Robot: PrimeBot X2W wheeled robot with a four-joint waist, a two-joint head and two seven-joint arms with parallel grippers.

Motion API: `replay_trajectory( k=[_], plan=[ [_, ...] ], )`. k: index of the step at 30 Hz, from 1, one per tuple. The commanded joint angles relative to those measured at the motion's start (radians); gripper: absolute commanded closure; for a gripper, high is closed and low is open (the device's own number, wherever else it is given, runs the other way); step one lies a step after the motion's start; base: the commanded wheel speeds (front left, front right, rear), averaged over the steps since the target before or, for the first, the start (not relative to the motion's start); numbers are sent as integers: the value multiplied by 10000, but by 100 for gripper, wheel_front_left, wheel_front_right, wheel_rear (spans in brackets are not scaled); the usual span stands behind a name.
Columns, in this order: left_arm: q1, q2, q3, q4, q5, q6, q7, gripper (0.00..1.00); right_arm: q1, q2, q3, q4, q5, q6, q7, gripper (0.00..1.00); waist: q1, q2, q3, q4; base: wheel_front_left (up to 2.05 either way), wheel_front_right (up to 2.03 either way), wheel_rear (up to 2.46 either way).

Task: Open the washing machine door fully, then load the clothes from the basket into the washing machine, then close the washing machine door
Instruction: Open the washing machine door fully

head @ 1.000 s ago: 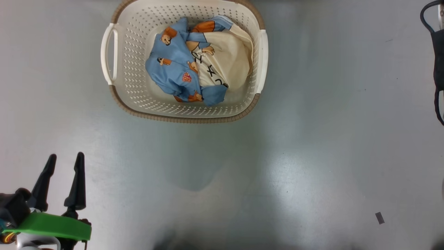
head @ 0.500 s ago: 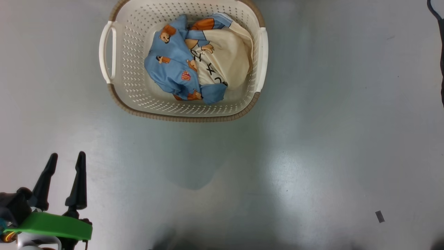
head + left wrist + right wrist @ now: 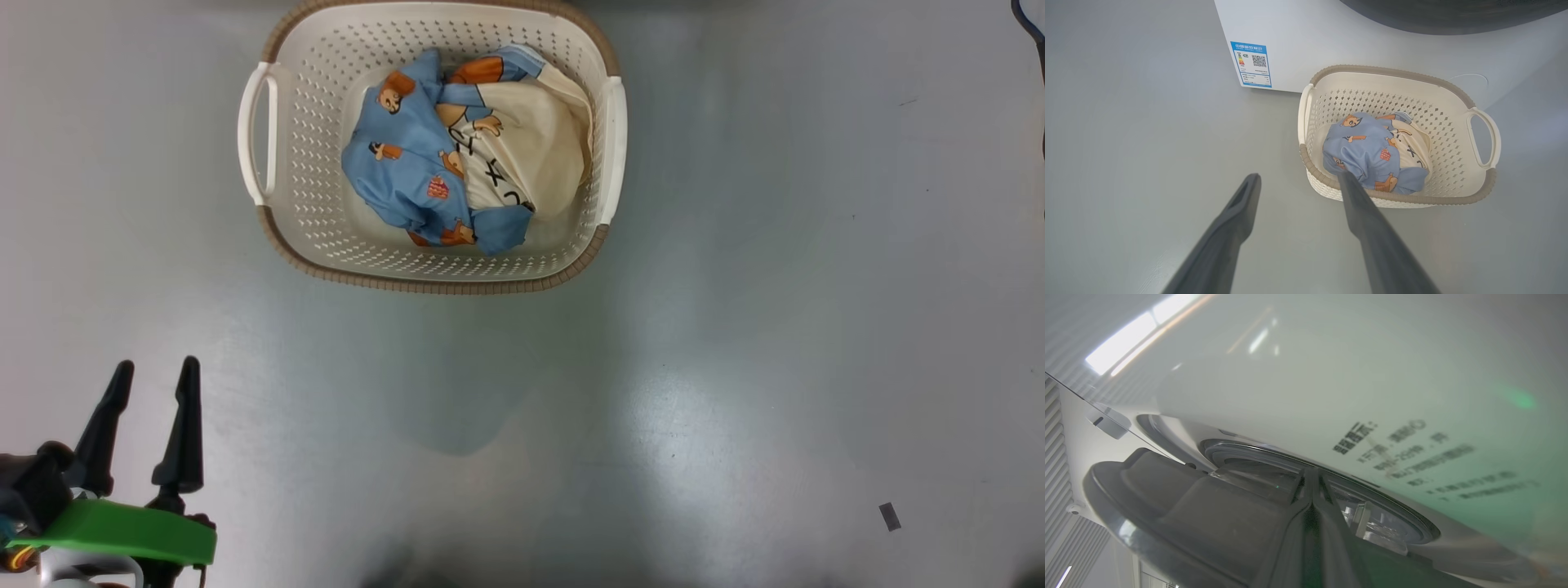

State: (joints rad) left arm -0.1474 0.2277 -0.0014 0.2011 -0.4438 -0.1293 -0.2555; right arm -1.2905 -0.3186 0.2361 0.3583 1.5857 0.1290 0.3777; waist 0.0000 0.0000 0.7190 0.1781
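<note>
1. Two grippers, two jobs. My right gripper point(image 3: 1311, 477) has its fingers pressed together, holding nothing, with the tips against the dark grey inner face of the washing machine door point(image 3: 1180, 498). I judge that opening the door is the step in hand, but I cannot tell how far open it stands.
2. I'd use the shut fingers as a pusher and follow the door's arc, so the tips ride the grey moulding and don't slide onto the glass just ahead of them.
3. My left gripper point(image 3: 156, 363) hangs above the floor point(image 3: 735, 367), fingers spread wide and empty.
4. The basket point(image 3: 441, 284) sits ahead of that gripper and off to its right, well apart. Just beyond it is the washing machine point(image 3: 1298, 32) with its blue label sticker point(image 3: 1251, 64).
5. The clothes point(image 3: 408, 171) are bunched in the basket's middle, with blue bear-print fabric beside a cream garment point(image 3: 547, 139).
6. I'd hold off the reach until the door is fully swung, then come down on the high blue fold, clear of the perforated wall.
</note>
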Motion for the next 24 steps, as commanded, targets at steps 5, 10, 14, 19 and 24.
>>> replay_trajectory(
  k=[5, 10, 14, 19, 24],
  plan=[
    [258, 294, 489, -138, 89, -14, -63, 0, 104, 451, 369, -211, 144, 17, 406, 100, 0, 0, -35, -33, 0, 0, 0],
    [311, 306, 564, -119, 95, -14, -63, 0, 167, 511, 457, -268, 190, 17, 588, 100, 0, 0, -82, -88, 0, 0, 0],
    [343, 291, 593, -130, 119, -14, -63, 0, 198, 561, 555, -332, 184, 17, 736, 100, 0, 0, -115, -149, 0, 0, 0],
    [343, 273, 595, -142, 135, -14, -63, 0, 264, 603, 704, -400, 153, 17, 924, 100, 0, 0, -162, -189, 0, 0, 0],
    [363, 250, 648, -131, 133, -14, -63, 0, 427, 578, 812, -429, 148, 17, 1103, 100, 0, 0, -240, -237, 0, 0, 0]
  ],
)
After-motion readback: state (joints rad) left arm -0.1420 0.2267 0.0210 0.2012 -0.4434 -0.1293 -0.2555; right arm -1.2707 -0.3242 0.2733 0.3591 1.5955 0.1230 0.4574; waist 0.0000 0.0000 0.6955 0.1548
